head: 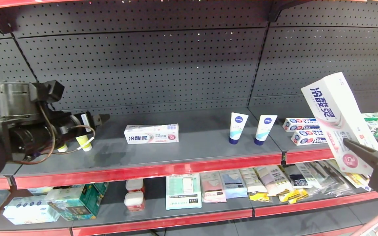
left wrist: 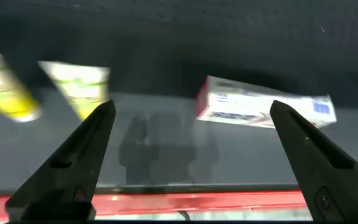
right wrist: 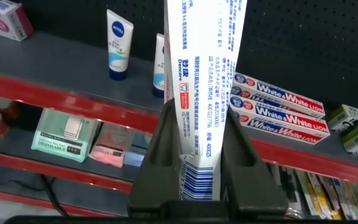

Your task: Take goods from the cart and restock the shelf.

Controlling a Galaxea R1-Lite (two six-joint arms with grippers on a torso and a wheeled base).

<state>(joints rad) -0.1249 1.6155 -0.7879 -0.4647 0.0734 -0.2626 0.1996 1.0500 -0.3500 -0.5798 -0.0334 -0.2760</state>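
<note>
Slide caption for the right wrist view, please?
The toothpaste box sits clamped in the right gripper, before the shelf.

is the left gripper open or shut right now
Open. The left gripper has its tips wide apart, with bare shelf showing between them; the toothpaste box lies beyond, untouched.

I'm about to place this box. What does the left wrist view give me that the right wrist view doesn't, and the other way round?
Left wrist, not right wrist: the open left gripper and two yellow-green tubes.
Right wrist, not left wrist: the right gripper shut on the held toothpaste box, two white-and-blue tubes, stacked toothpaste boxes, and flat packets one level down.
Both: the lying toothpaste box and the red front edge of its shelf.
</note>
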